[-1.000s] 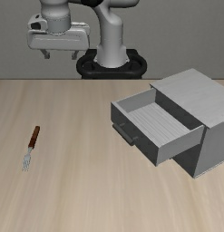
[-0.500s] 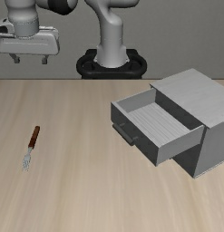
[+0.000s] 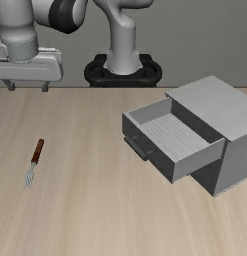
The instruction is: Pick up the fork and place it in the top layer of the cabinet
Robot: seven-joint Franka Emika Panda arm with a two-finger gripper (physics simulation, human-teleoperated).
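While the fork (image 3: 34, 165) lies flat on the table (image 3: 85, 210) toward the exterior view's left, the gripper (image 3: 28, 90) hangs above and beyond it, its 2 fingers spread around nothing. Well apart on the exterior view's right, the cabinet (image 3: 210, 105) has its top drawer (image 3: 200, 160) pulled open.

a pale wooden table (image 3: 85, 220) lies below a plain grey wall (image 3: 205, 40).
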